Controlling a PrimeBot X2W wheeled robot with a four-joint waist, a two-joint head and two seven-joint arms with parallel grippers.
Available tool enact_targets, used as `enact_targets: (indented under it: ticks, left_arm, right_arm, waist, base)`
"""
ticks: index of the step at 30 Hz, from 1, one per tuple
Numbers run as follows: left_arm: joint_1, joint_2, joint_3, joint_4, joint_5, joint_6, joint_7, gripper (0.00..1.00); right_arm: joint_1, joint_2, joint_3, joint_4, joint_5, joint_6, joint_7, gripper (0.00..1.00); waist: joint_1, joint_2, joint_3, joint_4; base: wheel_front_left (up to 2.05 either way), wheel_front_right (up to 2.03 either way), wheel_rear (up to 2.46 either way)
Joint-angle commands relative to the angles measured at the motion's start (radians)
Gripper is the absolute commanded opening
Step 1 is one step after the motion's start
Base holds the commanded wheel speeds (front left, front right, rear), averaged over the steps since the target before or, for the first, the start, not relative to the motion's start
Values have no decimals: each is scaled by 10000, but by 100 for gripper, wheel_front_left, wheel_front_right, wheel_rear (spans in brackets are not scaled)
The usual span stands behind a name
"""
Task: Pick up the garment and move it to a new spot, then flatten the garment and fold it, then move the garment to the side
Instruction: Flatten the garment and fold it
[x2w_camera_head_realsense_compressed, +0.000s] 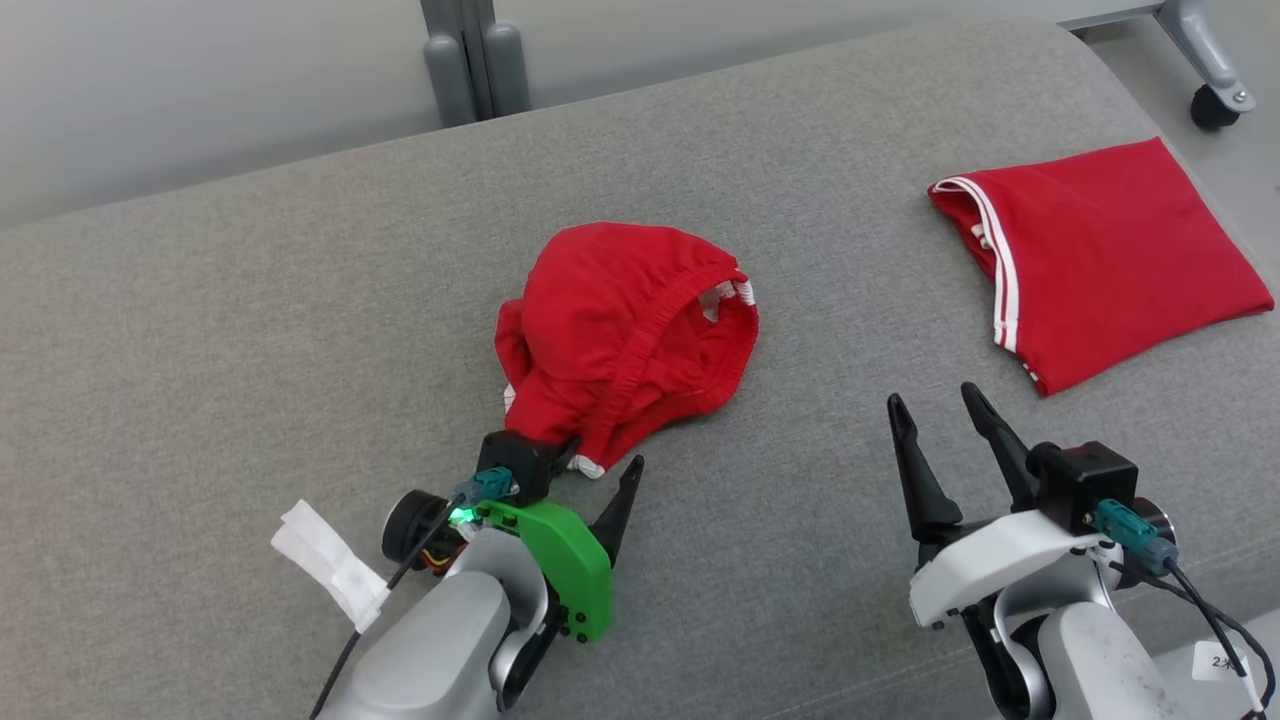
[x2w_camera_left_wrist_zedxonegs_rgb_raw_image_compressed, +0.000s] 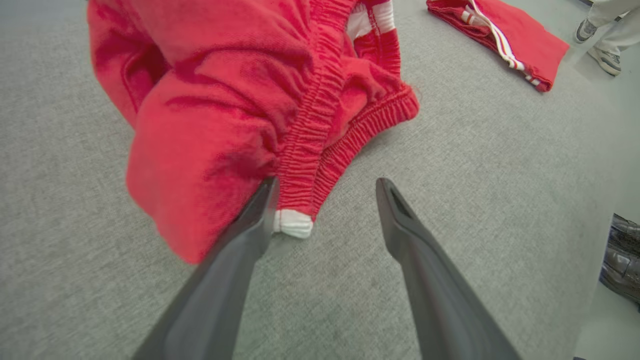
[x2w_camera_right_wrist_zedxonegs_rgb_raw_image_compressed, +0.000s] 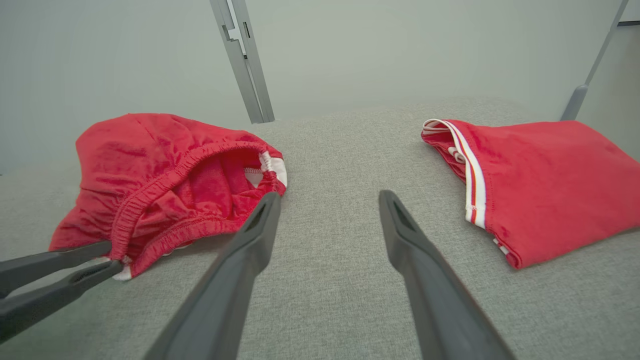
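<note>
Crumpled red garment (x2w_camera_head_realsense_compressed: 622, 330), soft knit with a gathered elastic waistband and white trim, lying in a loose heap near the middle of the grey woven fabric surface (x2w_camera_head_realsense_compressed: 300, 300). It is neither lifted nor spread. Its near hem, with a white corner tab, lies between the parted fingers of the left gripper (x2w_camera_left_wrist_zedxonegs_rgb_raw_image_compressed: 325, 186). One finger touches the cloth at that hem and the other stands clear over bare surface, so the pincer is apart and clamps nothing. The right gripper (x2w_camera_head_realsense_compressed: 932, 395) hovers over bare surface to the garment's right, jaws likewise apart and empty. It sits between the heap and a second red garment with white side stripes (x2w_camera_head_realsense_compressed: 1110, 260), which lies flat and folded, well apart at the far right edge.

Judged progress: the task stands at its first step, the grasp before the pick-up. Moving the heap to a new spot, flattening, folding and setting it aside all remain. The folded piece looks like finished work, not part of this cycle.
</note>
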Motion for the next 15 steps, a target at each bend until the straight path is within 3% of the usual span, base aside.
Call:
enact_targets:
  ticks: [1, 5, 8, 10, 15]
  left_arm:
    - [-266, -24, 81, 286, -33, 255, 10, 100]
    - [-463, -120, 338, 1067, -127, 1081, 10, 100]
    - [-589, -179, 348, 1448, -212, 1227, 143, 100]
    - [-691, -168, 372, 1612, -267, 1183, 102, 0]
    - [-1343, -62, 521, 1385, -36, 1063, -760, 0]
  right_arm:
    - [-107, -11, 20, -3, 1, -15, -59, 100]
    - [-179, -12, 41, -6, 11, -15, -63, 100]
    - [-184, -12, 19, 4, 21, -15, -88, 100]
    - [-185, -12, 9, 1, 34, -15, -89, 100]
    - [-190, -12, -52, 6, 54, -15, -98, 100]
  waist:
    - [0, 0, 62, -53]
    - [0, 0, 131, -118]
    - [0, 0, 184, -138]
    - [0, 0, 215, -137]
    - [0, 0, 227, -47]
  base:
    - [0, 0, 0]
    - [0, 0, 0]
    - [0, 0, 0]
    - [0, 0, 0]
    - [0, 0, 0]
